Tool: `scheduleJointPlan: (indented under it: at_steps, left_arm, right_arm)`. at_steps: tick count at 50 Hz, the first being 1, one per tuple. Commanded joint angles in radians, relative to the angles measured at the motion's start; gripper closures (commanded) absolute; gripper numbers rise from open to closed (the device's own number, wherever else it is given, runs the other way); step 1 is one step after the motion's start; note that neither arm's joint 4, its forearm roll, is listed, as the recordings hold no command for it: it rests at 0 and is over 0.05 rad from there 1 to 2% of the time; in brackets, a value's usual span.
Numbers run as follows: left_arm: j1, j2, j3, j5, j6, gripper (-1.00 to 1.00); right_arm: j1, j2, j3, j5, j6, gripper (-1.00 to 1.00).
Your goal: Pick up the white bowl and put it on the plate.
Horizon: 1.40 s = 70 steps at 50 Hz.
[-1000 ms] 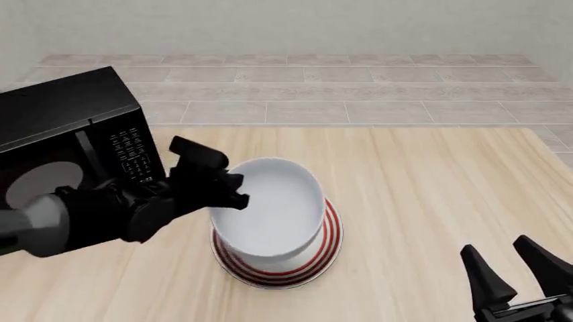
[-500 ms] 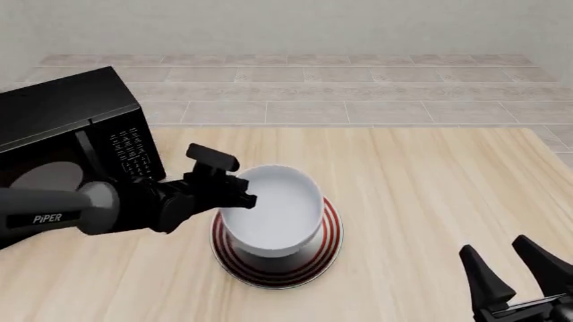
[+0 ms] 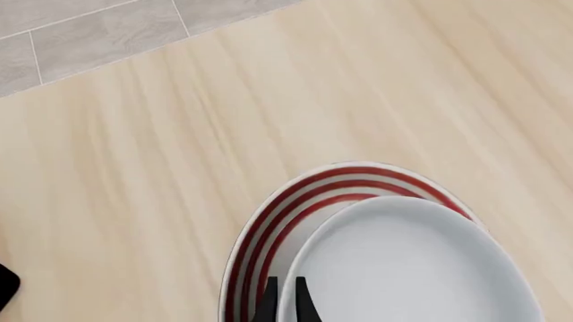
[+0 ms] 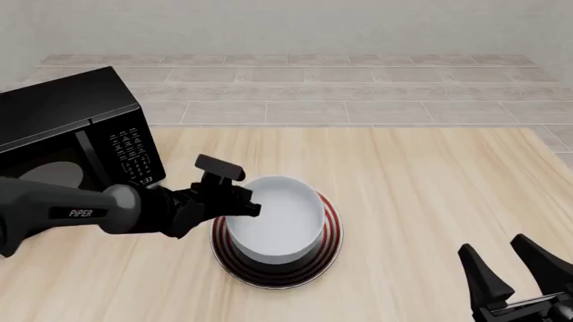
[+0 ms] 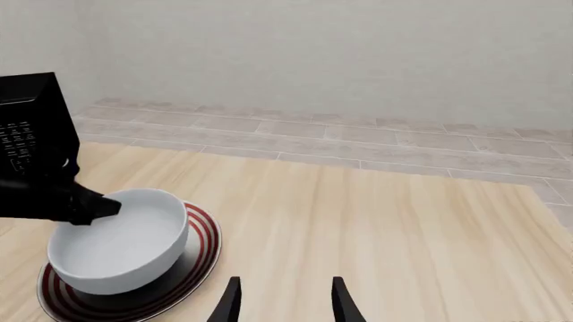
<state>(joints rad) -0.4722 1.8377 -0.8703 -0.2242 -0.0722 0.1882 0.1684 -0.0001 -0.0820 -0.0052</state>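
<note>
The white bowl (image 4: 276,225) sits low over the middle of the red-ringed plate (image 4: 334,231), left of the table's centre; I cannot tell whether it rests on it. My left gripper (image 4: 247,204) is shut on the bowl's left rim. In the left wrist view its two dark fingertips (image 3: 266,310) pinch the rim of the bowl (image 3: 421,268), with the plate (image 3: 286,208) beneath. My right gripper (image 4: 494,245) stands open at the near right, far from both. The right wrist view shows the bowl (image 5: 117,248), the plate (image 5: 201,235) and my right gripper (image 5: 286,282), with nothing in it.
A black microwave (image 4: 72,134) stands at the table's left, just behind my left arm, and shows again as the microwave (image 5: 27,121) in the right wrist view. Beyond the table's far edge lies a tiled floor (image 4: 313,87).
My left gripper has lowered the bowl toward the plate over the last second, and the arm has dropped and stretched out flatter. The right arm has stayed still.
</note>
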Motion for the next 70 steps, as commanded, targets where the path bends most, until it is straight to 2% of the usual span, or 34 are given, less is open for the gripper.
scheduleJointPlan:
  at_steps: [1,14,21,22,23,27,28,31,32,37,39,43,45,48,49,50,59,70]
  left_arm:
    - [-0.002,0.021,-0.007,-0.013,0.002,1.0]
    - [-0.002,0.007,0.009,-0.029,0.005,1.0]
    - [-0.018,-0.006,0.011,-0.025,-0.02,1.0]
    - [-0.017,-0.023,0.017,-0.026,-0.015,-1.0]
    - [-0.044,-0.029,0.006,-0.02,-0.028,-1.0]
    - [-0.034,-0.042,0.011,-0.014,-0.027,-1.0]
    - [-0.061,-0.031,-0.004,-0.006,-0.049,-1.0]
    - [-0.055,-0.051,0.009,-0.012,-0.041,-1.0]
    - [-0.087,-0.055,0.001,-0.014,-0.06,-1.0]
    - [-0.104,-0.119,0.019,0.001,-0.082,-1.0]
    - [-0.104,-0.193,0.05,0.0,-0.071,-1.0]
    - [-0.145,-0.302,0.085,0.028,-0.107,-1.0]
    - [-0.136,-0.384,0.12,0.046,-0.092,-1.0]
    - [-0.14,-0.41,0.129,0.063,-0.103,-1.0]
    - [-0.127,-0.491,0.172,0.059,-0.118,-1.0]
    - [-0.123,-0.527,0.192,0.056,-0.104,-1.0]
    - [-0.121,-0.678,0.272,0.097,-0.134,-1.0]
    - [-0.091,-0.906,0.344,0.182,-0.13,-1.0]
  right_arm:
    - [-0.004,-0.019,0.0,0.018,0.001,-1.0]
    - [-0.001,-0.034,0.0,0.03,0.004,-1.0]
    - [-0.004,-0.012,0.0,0.01,0.005,-1.0]
    - [-0.002,-0.013,0.0,0.01,0.005,-1.0]
    - [-0.001,-0.009,0.0,0.007,0.004,-1.0]
    - [0.001,-0.004,0.0,0.003,0.006,-1.0]
    - [0.0,-0.008,0.0,0.006,0.006,-1.0]
    - [0.0,-0.008,0.0,0.007,0.006,-1.0]
    - [0.0,-0.006,0.0,0.005,0.004,-1.0]
    - [0.001,-0.011,0.0,0.01,0.002,-1.0]
    - [-0.001,-0.008,0.0,0.008,0.004,-1.0]
    - [0.001,-0.028,0.0,0.026,0.002,-1.0]
    - [-0.004,-0.033,0.0,0.03,0.002,-1.0]
    - [-0.003,-0.042,0.0,0.037,0.001,-1.0]
    - [-0.003,-0.046,0.0,0.042,0.0,-1.0]
    - [-0.003,-0.057,0.0,0.051,0.0,-1.0]
    - [0.003,-0.023,0.0,0.021,-0.002,-1.0]
    - [0.0,-0.005,0.0,0.004,0.0,-1.0]
